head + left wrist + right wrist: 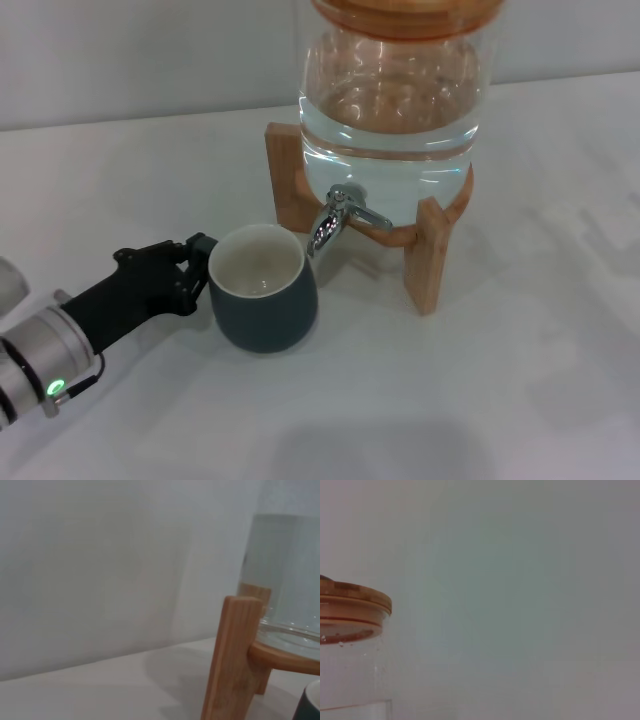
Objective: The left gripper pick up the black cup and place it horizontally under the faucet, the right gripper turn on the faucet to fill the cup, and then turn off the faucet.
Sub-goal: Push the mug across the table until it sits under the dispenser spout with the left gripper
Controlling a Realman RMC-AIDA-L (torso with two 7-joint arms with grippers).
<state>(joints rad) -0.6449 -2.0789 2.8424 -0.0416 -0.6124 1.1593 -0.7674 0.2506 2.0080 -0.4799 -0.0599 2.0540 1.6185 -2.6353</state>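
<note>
Black cup [264, 290], a squat dark blue-black mug with a cream inside, stands upright on the white table [520, 380], its handle hidden behind the fingers of the black two-fingered left gripper [195, 266], which close on the cup's left side. Its rim sits just left of the small chrome faucet [335, 220] of the water-filled glass jar [390, 110] on its wooden stand [432, 255]. Only a sliver of the cup shows in the left wrist view.

wall [120, 55]: plain pale grey | table [520, 400]: white, soft shadows
</note>
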